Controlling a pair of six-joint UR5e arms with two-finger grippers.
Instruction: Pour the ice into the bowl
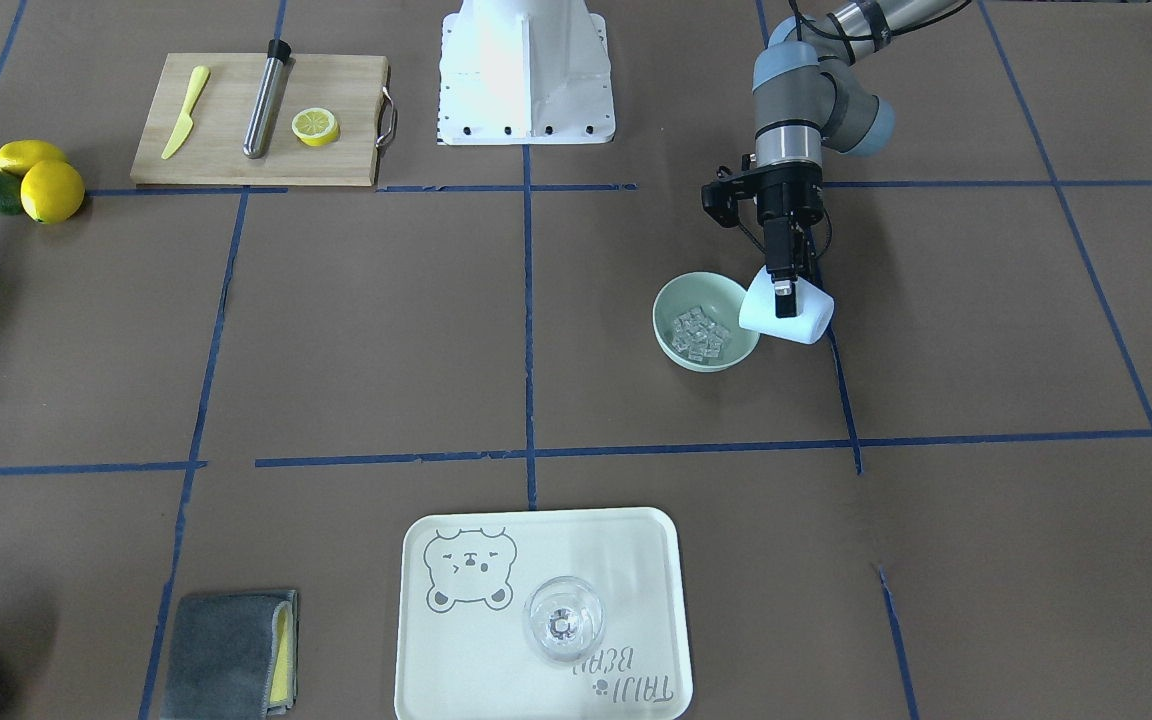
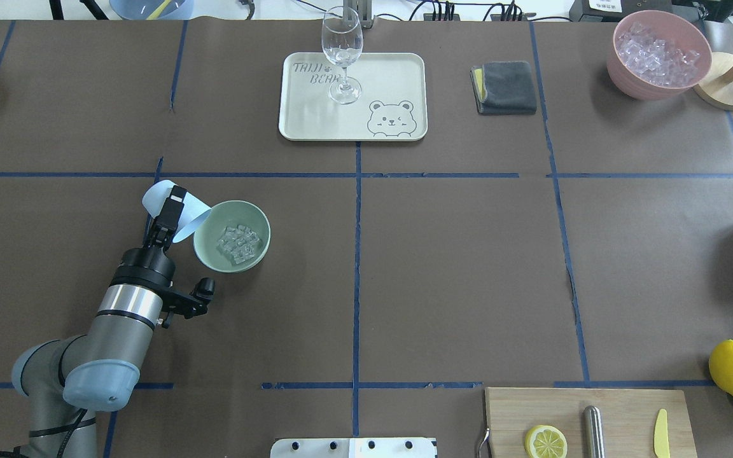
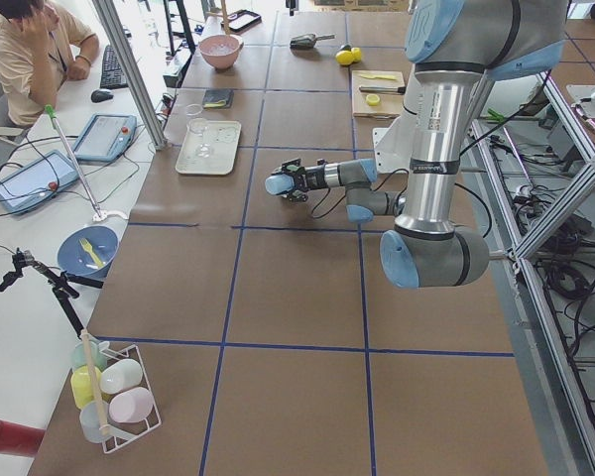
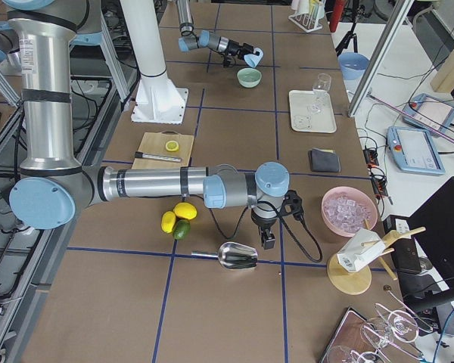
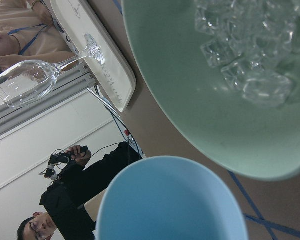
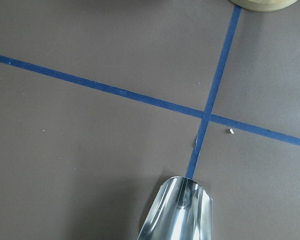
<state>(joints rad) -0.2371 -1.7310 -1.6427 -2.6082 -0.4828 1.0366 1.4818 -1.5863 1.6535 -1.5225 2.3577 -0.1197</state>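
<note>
Ice (image 1: 702, 333) lies in bowl (image 1: 681, 295) — left hand (image 1: 784, 298) grips tilted cup (image 1: 808, 320); tray (image 2: 306, 121) reads "TAIJI BEAR".

My left arm (image 2: 126, 304) reaches forward with its wrist rolled sideways, jaws clamped on the tipped light blue cup (image 2: 153, 196), while my right arm (image 4: 151, 184) stretches out level, jaws pointing down, their gap unreadable.
</note>
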